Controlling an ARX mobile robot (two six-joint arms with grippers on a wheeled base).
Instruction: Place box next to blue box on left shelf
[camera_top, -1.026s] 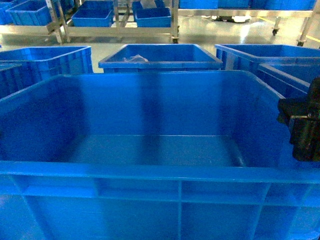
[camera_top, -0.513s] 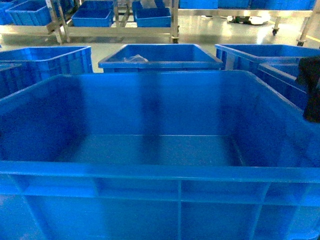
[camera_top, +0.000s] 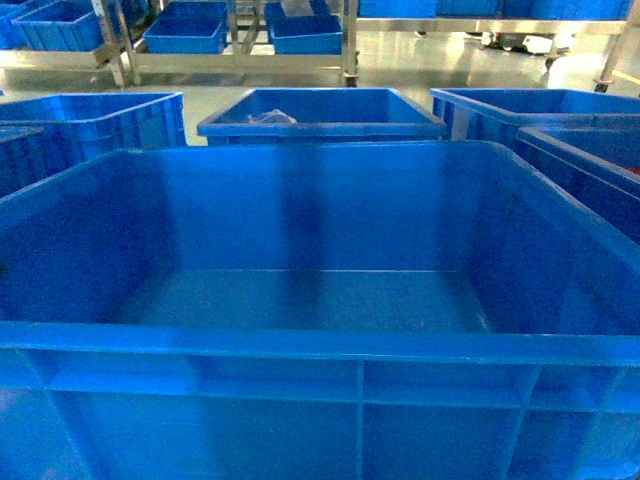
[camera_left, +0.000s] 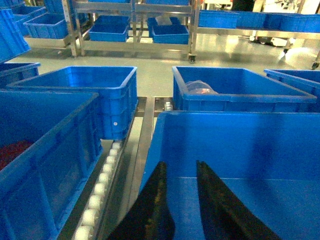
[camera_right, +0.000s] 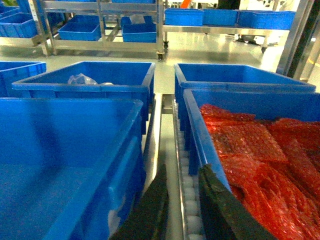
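Observation:
The box (camera_top: 320, 345) is a large bright-blue crate that fills the near head view, with nothing inside it. It also shows in the left wrist view (camera_left: 240, 145) and on the left of the right wrist view (camera_right: 65, 150). My left gripper (camera_left: 181, 165) is open above the box's left wall, its left finger over the rim and its right finger over the inside. My right gripper (camera_right: 182, 170) is open over the roller rail (camera_right: 187, 185) beside the box's right wall. Neither gripper shows in the head view. A metal shelf (camera_top: 240, 62) at the back left carries small blue boxes (camera_top: 185, 36).
Blue crates surround the box: one with clear plastic (camera_top: 320, 110) behind, others at left (camera_top: 90, 120) and right (camera_top: 540, 110). A crate of red bags (camera_right: 260, 150) stands right of the rail. A roller track (camera_left: 102, 185) runs along the box's left side.
My right gripper stood at the right edge of the head view a second ago, rose along that edge, and has now left that view. The box has not moved.

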